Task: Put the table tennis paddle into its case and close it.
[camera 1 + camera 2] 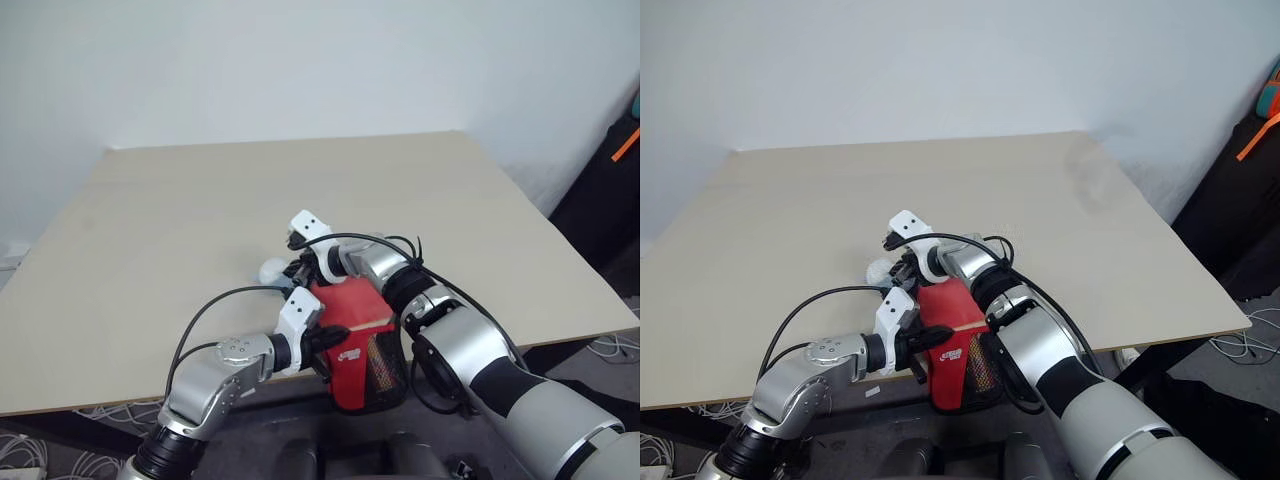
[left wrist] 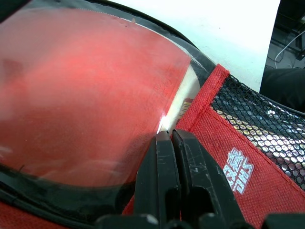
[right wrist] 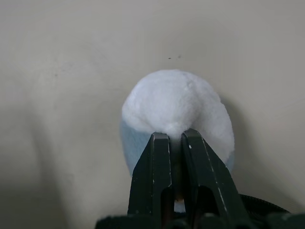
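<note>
A: Left claw (image 2: 170,138) pinches the case (image 1: 357,345) at its clear panel, at the surface's (image 1: 150,240) near edge; paddle (image 2: 86,95) inside.

B: Right claw (image 3: 174,138), closed beside the case, apparently nips a white puff (image 3: 178,102). Pouch likely soft, light; grip seams.

The case (image 1: 358,352), red with white logo, black mesh and clear panel, is seen tilted, overhanging the table's near edge. Through the clear panel the paddle (image 2: 86,95), its red face, is seen inside.
</note>
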You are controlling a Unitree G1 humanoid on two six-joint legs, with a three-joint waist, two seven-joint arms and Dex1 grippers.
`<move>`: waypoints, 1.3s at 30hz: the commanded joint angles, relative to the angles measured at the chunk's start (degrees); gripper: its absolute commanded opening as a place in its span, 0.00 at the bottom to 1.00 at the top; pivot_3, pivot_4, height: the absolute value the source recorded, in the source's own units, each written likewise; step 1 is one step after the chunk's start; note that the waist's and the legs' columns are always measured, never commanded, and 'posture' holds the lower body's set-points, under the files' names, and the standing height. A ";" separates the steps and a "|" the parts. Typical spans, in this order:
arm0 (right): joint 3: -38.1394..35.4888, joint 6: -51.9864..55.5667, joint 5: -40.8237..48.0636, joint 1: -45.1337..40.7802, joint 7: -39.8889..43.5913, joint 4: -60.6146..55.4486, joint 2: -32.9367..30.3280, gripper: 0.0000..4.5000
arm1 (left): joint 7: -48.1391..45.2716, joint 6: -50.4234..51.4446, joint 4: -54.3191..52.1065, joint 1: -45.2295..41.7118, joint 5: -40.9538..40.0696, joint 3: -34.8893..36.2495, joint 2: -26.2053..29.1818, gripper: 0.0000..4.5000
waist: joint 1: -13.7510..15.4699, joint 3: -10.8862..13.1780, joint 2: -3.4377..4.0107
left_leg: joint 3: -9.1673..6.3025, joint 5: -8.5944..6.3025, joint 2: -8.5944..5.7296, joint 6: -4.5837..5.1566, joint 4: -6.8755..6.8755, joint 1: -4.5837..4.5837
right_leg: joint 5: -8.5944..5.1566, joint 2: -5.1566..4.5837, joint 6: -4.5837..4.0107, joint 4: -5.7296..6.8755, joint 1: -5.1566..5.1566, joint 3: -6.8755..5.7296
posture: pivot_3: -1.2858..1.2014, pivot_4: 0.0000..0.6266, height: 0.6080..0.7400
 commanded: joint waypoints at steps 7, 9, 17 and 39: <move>-3.27 -0.73 1.69 -0.87 -1.16 -3.86 1.33 0.01 | 0.15 -0.20 0.81 -1.82 2.40 0.61 -1.02 0.00 | 0.00 0.00 0.00 | -0.01 0.01 0.00 -0.01 0.00 0.00 | 0.00 0.00 0.00 0.02 0.00 -0.01 | 0.52 0.00 1.00; -4.82 -1.12 2.57 -1.25 -2.33 -4.02 1.56 0.01 | 0.51 -0.86 1.69 -2.12 3.12 0.83 -1.42 0.00 | 0.02 0.00 0.00 | -0.01 0.01 0.00 -0.01 0.01 0.00 | 0.00 0.00 -0.01 0.03 0.00 -0.01 | 0.52 0.00 1.00; -8.45 -1.85 3.92 -3.30 -5.23 -3.72 1.59 0.01 | 0.50 -4.92 4.25 -4.01 7.56 -0.61 -2.49 0.00 | 0.02 0.00 0.00 | -0.03 0.06 -0.01 -0.08 0.02 0.01 | 0.02 0.00 -0.04 0.09 0.01 -0.02 | 0.52 0.00 1.00; -4.26 2.55 2.02 -1.16 0.16 -3.85 1.33 0.01 | 0.57 -14.07 6.53 -5.91 12.83 -0.03 -5.60 0.00 | -0.21 0.00 -0.01 | -0.04 0.06 -0.01 -0.08 0.02 -0.01 | 0.04 0.01 -0.06 0.13 -0.03 -0.02 | 0.52 0.00 1.00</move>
